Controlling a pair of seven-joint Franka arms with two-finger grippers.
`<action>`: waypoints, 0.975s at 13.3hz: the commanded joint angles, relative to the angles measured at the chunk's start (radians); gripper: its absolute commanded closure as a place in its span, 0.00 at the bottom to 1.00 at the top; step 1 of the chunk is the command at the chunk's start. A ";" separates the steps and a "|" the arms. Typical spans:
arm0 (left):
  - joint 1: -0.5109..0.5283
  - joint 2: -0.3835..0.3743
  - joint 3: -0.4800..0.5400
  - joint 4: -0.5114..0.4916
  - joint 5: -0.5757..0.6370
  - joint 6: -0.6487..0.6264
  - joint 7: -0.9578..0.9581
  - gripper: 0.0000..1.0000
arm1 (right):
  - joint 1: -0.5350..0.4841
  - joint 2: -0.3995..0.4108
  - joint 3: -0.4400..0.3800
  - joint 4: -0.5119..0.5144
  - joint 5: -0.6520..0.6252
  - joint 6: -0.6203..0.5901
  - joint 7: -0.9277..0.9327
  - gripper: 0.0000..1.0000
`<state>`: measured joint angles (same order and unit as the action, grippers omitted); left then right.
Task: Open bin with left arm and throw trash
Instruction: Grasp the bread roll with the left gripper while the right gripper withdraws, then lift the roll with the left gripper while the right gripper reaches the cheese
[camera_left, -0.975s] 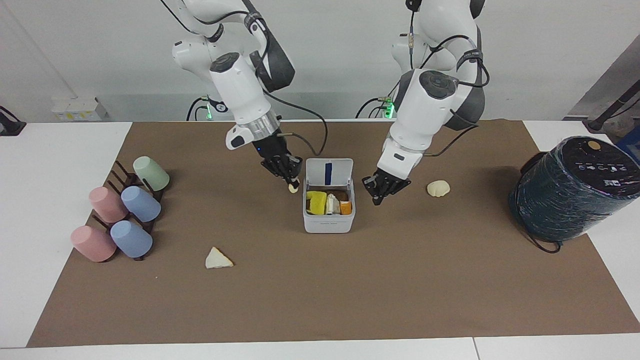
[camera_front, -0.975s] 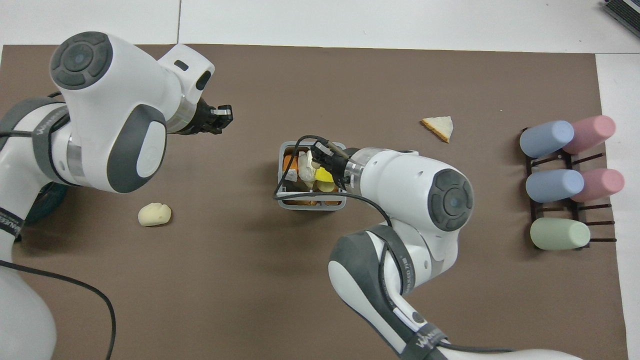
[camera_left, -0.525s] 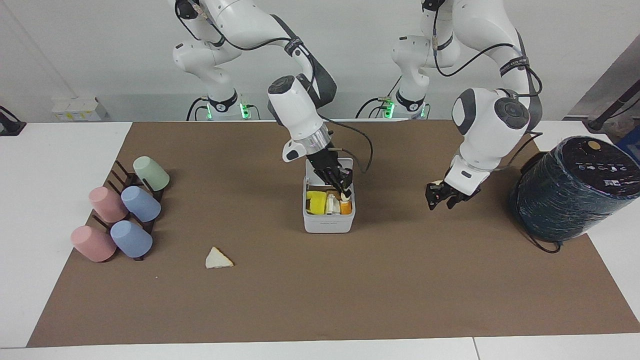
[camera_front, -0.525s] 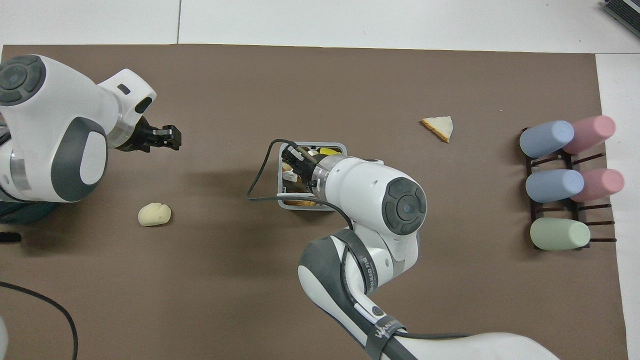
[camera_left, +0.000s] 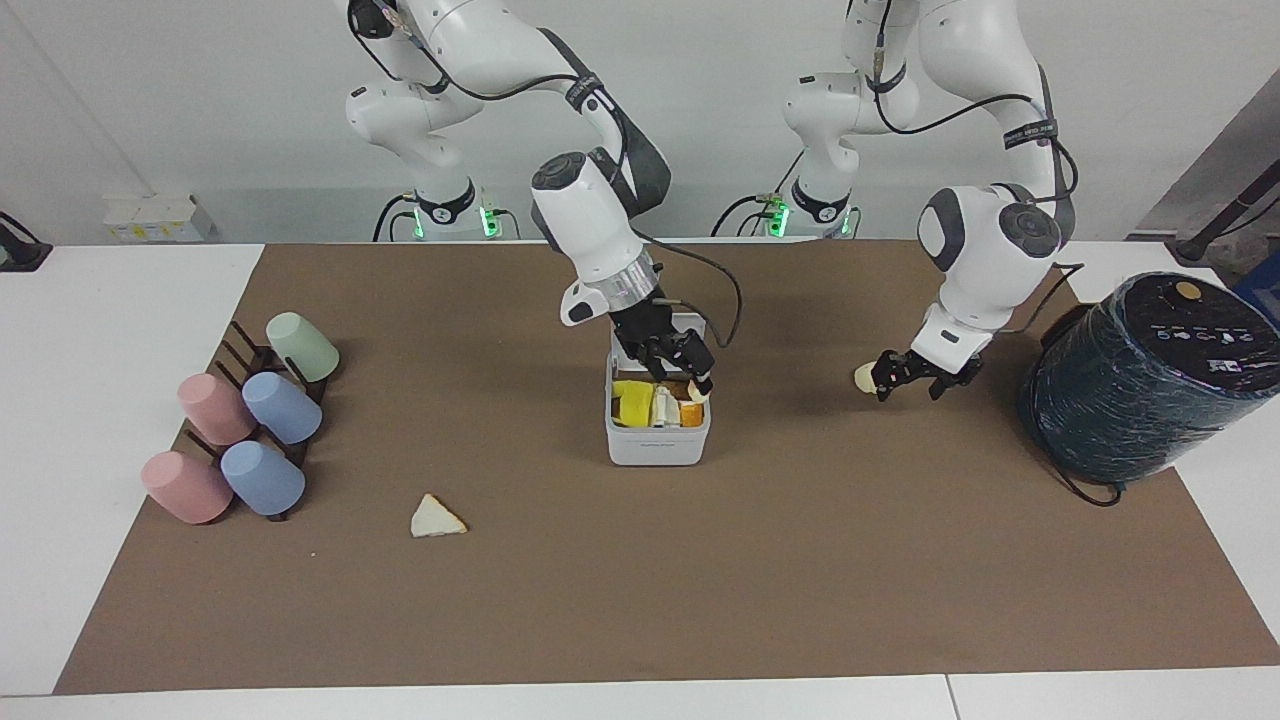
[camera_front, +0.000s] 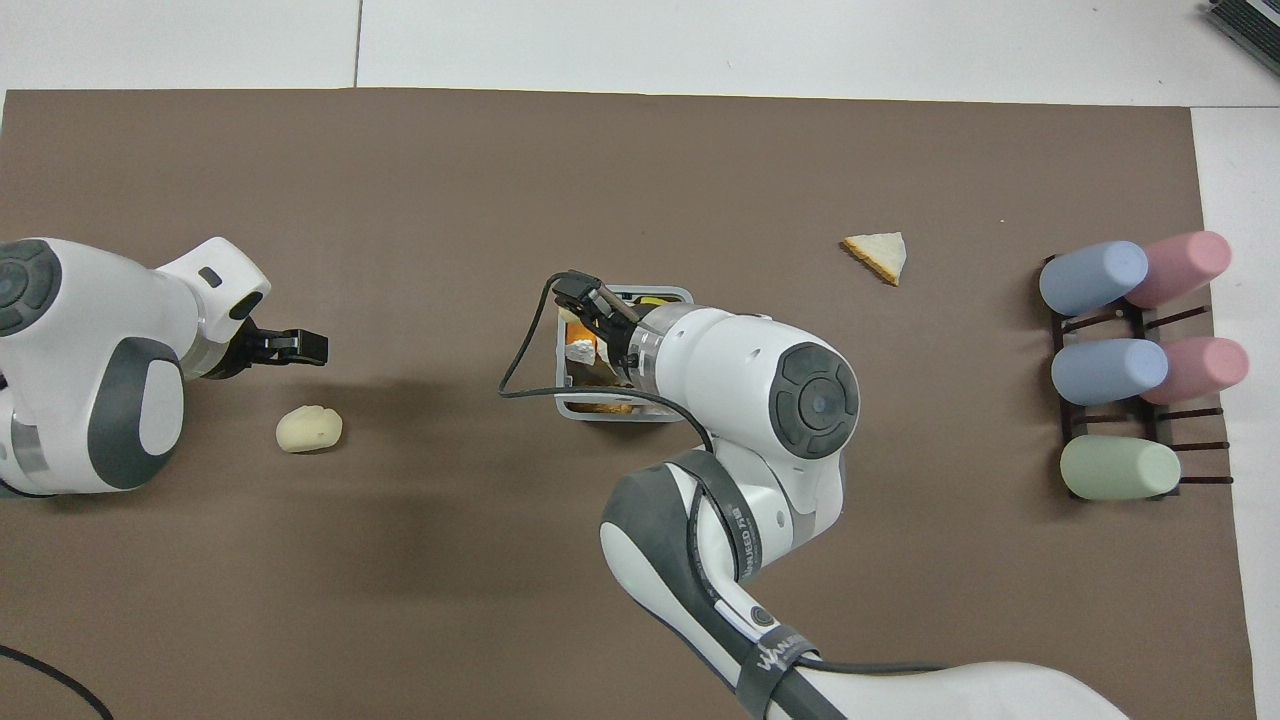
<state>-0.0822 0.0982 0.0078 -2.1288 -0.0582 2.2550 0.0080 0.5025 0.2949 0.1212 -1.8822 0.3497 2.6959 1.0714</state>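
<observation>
White bin: over it our right gripper releases a cream nugget; left gripper hangs slightly parted beside it.

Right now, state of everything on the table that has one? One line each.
bin: lid open, trash inside
nugget: just let go by the right gripper, over the bin
right gripper: over the open bin
left gripper: open, low beside the shell piece
shell piece: lying on the mat, not gripped
wedge: lying flat on the mat, untouched
cups: five, lying on their rack
</observation>
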 joint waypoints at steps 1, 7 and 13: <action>0.005 -0.054 -0.006 -0.091 0.017 0.043 0.004 0.20 | -0.010 -0.014 0.003 0.015 0.008 -0.074 -0.007 0.00; -0.002 -0.048 -0.009 -0.174 0.017 0.144 0.003 0.28 | -0.100 -0.014 -0.003 0.124 -0.159 -0.258 -0.100 0.00; -0.001 -0.055 -0.006 -0.221 0.018 0.153 0.007 0.34 | -0.223 -0.022 -0.005 0.082 -0.278 -0.249 -0.492 0.00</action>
<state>-0.0835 0.0795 -0.0021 -2.2960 -0.0581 2.3812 0.0084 0.3126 0.2841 0.1075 -1.7665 0.1058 2.4445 0.6954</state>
